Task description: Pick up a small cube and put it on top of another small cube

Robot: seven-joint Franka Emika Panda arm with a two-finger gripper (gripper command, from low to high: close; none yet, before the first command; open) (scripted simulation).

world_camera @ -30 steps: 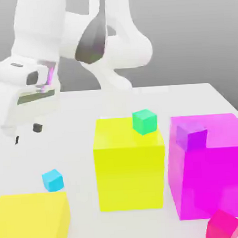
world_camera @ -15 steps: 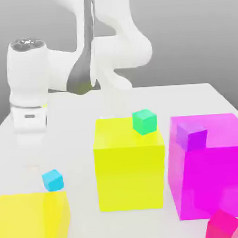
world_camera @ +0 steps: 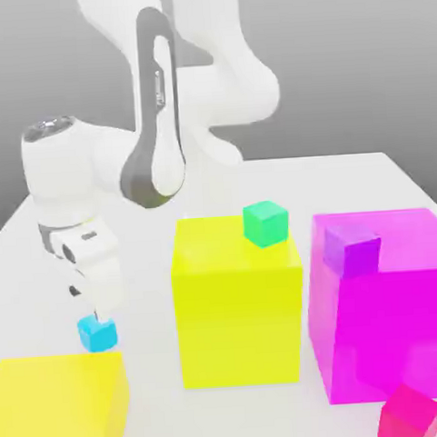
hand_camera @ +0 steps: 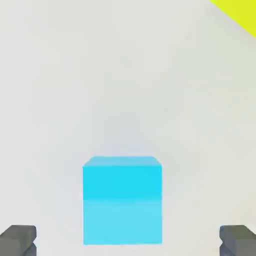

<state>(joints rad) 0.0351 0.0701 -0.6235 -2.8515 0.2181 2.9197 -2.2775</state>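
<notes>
The small cyan cube (world_camera: 97, 335) rests on the white table (world_camera: 347, 182), near the exterior view's left, just behind a low yellow block (world_camera: 59, 405). My gripper (world_camera: 93, 313) hangs directly over it, pointing down and very close to its top. In the hand view the cyan cube (hand_camera: 122, 200) lies between my two dark fingertips (hand_camera: 18, 240), with wide gaps on both sides. My gripper (hand_camera: 127, 242) is open and holds nothing. Other small cubes are a green cube (world_camera: 264, 223), a purple cube (world_camera: 351, 249) and a pink-red cube (world_camera: 409, 413).
A big yellow block (world_camera: 236, 303) stands in the middle, with the green cube at its right top edge. A big magenta block (world_camera: 383, 321) on the exterior view's right carries the purple cube. A yellow corner (hand_camera: 239, 15) shows in the hand view.
My arm has swung round and dropped from high over the exterior view's left to just above the cyan cube. The fingers stayed open. No cube has moved.
</notes>
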